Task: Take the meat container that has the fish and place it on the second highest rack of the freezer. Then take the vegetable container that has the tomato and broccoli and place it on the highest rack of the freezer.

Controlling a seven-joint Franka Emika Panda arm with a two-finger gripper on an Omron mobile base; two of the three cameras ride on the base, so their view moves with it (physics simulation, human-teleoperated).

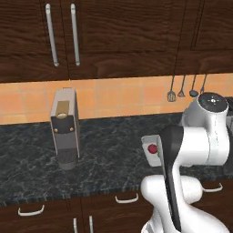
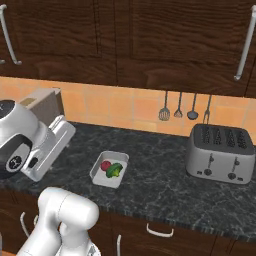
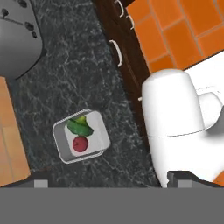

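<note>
The gripper [image 3: 111,183] hangs with jaws spread wide and empty, high above the dark counter [image 3: 83,65]. The vegetable container [image 3: 81,135] lies below and off to one side, well apart, with the tomato [image 3: 79,143] just beside the broccoli [image 3: 80,127] inside.

The tabletop [image 2: 165,185], across the middle of the right base view, looks like polished black stone with pale grey veining, and the wall strip above it is matt orange tile [image 2: 130,107]. The cabinets [image 2: 150,40] along the top are dark wood with visible grain and smooth satin metal bar handles [image 2: 245,47], while the four-slot toaster [image 2: 220,154] at right has a brushed silver-metal look. Left of centre, the shallow white vegetable container [image 2: 100,177] seems smooth plastic, holding a glossy red tomato [image 2: 105,165] and rough, matt green broccoli [image 2: 114,170].
</note>
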